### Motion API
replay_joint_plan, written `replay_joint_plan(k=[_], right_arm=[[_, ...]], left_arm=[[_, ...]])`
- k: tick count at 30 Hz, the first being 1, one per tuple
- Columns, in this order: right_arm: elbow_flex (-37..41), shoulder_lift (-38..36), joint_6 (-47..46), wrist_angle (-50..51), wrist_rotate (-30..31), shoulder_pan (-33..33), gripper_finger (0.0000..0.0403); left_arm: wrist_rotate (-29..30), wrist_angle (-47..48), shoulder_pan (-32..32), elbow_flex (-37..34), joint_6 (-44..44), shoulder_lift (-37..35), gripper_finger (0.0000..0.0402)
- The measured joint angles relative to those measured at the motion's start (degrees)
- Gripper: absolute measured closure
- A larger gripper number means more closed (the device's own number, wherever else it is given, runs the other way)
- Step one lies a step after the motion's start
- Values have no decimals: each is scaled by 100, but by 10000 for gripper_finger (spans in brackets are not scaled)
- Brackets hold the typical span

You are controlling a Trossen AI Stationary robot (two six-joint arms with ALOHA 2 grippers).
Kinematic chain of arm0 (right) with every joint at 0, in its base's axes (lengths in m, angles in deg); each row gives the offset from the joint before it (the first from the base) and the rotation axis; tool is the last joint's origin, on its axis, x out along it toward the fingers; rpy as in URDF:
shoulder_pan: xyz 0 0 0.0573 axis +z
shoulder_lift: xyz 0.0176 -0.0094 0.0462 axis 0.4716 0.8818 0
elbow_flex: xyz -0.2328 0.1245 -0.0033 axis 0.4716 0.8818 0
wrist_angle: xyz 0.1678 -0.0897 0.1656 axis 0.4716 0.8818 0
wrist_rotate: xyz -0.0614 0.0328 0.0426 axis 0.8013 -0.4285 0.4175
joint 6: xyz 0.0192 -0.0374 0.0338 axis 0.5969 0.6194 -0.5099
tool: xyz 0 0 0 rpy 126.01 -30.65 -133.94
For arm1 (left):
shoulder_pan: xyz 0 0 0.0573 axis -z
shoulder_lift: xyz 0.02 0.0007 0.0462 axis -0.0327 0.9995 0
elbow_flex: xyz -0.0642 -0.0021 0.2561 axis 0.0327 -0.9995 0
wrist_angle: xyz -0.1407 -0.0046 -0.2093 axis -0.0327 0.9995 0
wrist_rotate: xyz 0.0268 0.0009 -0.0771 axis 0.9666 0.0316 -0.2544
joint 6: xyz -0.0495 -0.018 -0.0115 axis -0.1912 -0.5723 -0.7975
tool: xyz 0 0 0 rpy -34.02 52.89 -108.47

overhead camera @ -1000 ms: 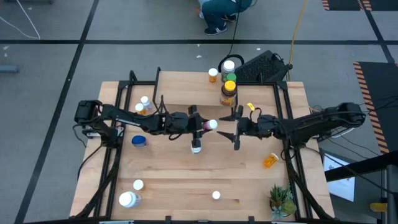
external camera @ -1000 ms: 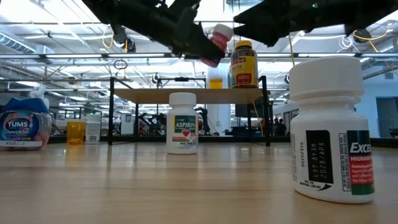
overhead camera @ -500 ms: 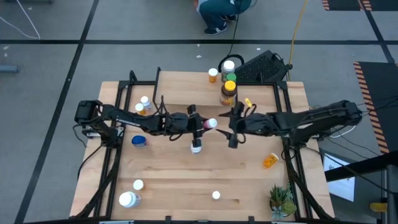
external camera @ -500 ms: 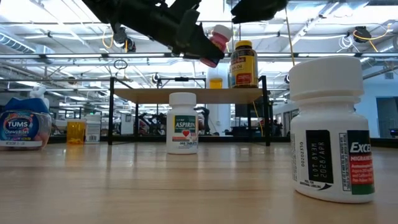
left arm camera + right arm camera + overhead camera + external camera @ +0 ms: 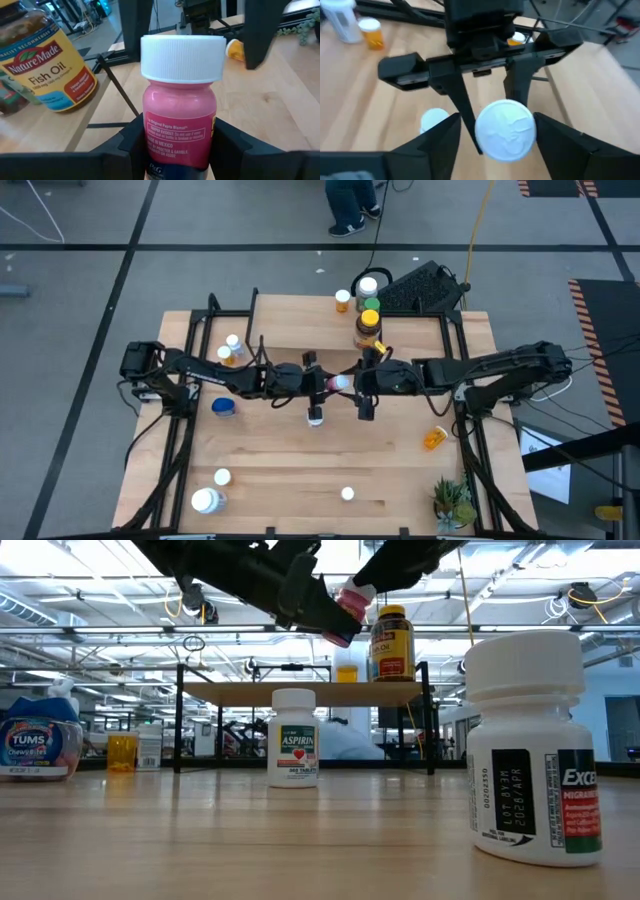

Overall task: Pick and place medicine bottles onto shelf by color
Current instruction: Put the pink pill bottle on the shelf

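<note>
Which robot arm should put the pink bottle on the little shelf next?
Probably the right. The left gripper holds the pink bottle in the air, and the right gripper is open around its white cap, ready to take it. The shelf end with bottles is on the right arm's side.

Left hand [image 5: 326, 383] clamped, right hand [image 5: 362, 387] spread open, nose to nose mid-table.
</note>
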Motion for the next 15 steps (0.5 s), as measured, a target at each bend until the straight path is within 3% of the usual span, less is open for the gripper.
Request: replay_joint_plan(k=[6,12,15], right_arm=[[0,-2,-320,14,-604,-230,241],[-4,-2,-469,13,-629,-285,244],[-255,11,-523,495,-632,-304,244]], left_arm=[[-22,7,8,0,-17,0,244],[-4,-8,0,-2,-139,0,197],[46,-40,-13,-2,-162,2,166]])
